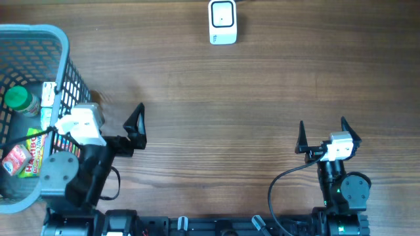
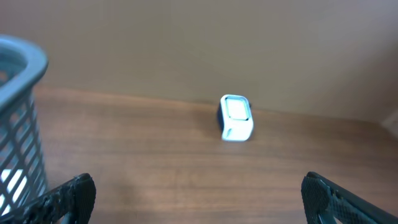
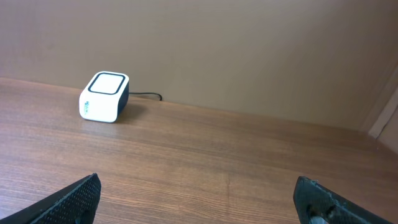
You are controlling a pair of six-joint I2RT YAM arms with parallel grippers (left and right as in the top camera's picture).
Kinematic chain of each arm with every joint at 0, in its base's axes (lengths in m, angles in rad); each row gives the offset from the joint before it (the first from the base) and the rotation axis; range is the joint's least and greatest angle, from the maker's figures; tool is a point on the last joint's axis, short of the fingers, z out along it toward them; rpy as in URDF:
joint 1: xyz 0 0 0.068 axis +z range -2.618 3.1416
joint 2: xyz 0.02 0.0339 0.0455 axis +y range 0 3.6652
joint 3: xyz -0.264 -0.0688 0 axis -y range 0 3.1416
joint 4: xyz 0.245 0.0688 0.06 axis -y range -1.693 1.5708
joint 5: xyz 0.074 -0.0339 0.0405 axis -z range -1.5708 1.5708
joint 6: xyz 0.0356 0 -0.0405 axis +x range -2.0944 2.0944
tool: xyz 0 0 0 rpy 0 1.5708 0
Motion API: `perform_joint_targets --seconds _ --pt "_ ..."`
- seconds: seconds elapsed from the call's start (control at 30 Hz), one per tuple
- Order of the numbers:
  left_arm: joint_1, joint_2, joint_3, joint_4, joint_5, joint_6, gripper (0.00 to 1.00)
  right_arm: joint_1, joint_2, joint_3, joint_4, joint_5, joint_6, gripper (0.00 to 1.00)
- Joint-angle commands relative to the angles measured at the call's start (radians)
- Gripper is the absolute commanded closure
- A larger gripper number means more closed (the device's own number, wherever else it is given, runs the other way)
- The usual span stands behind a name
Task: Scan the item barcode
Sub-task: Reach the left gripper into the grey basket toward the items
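Basket (image 1: 62, 46) first: it sits at the table's left edge holding a green-capped bottle (image 1: 20, 99), a white carton (image 1: 48, 98) against its wall, and a red packet (image 1: 14, 160) beside a green one, none yet lifted. My left gripper (image 2: 196, 193) and right gripper (image 1: 323, 128) both gape wide, empty. I judge the left arm best placed: clear the rim, drop straight onto one item, then turn its barcode toward the scanner (image 1: 222, 21), well apart at the far edge.

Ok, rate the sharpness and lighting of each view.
Left wrist: soft throughout, scanner and basket rim fuzzy. Right wrist: sharper, table grain and scanner edges clear. Overhead: crisp, evenly lit, no strong glare.
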Motion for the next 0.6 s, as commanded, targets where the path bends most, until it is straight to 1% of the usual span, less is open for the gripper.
perform_joint_targets --seconds 0.0,0.03,0.1,0.17,0.2,0.27,0.3,0.33,0.4,0.47,0.5,0.57 --pt "0.007 0.014 0.037 0.023 0.138 -0.005 0.0 -0.003 0.0 -0.001 0.002 -0.012 -0.013 0.0" --pt "0.007 0.017 0.05 0.027 0.149 -0.004 0.0 -0.003 0.0 -0.001 0.002 -0.012 -0.013 0.0" --pt "0.01 0.054 0.122 -0.003 0.098 -0.006 0.0 -0.003 0.0 -0.001 0.002 -0.012 -0.013 0.0" --pt "0.011 0.132 0.243 -0.085 -0.027 -0.006 0.0 -0.003 0.0 -0.001 0.002 -0.012 -0.013 0.0" --pt "0.011 0.194 0.328 -0.146 -0.121 -0.014 0.0 -0.003 0.0 -0.001 0.002 -0.012 -0.013 0.0" --pt "0.023 0.331 0.5 -0.276 -0.346 -0.115 0.0 -0.003 0.0 -0.001 0.002 -0.012 -0.013 0.0" --pt "0.035 0.383 0.566 -0.325 -0.402 -0.152 0.0 -0.003 0.0 -0.001 0.002 -0.012 -0.013 0.0" --pt "0.076 0.491 0.702 -0.42 -0.463 -0.22 0.0 -0.003 0.0 -0.001 0.002 -0.012 -0.013 0.0" --pt "0.154 0.596 0.846 -0.508 -0.481 -0.321 0.0 -0.003 0.0 -0.001 0.002 -0.012 -0.013 0.0" --pt "0.246 0.669 0.933 -0.566 -0.481 -0.432 0.0 -0.003 0.0 -0.001 0.002 -0.012 -0.013 0.0" --pt "0.32 0.706 0.959 -0.6 -0.48 -0.509 0.0 -0.003 0.0 -0.001 0.002 -0.012 -0.013 0.0" --pt "0.461 0.753 0.96 -0.661 -0.472 -0.595 0.0 -0.003 0.0 -0.001 0.002 -0.012 -0.013 0.0"
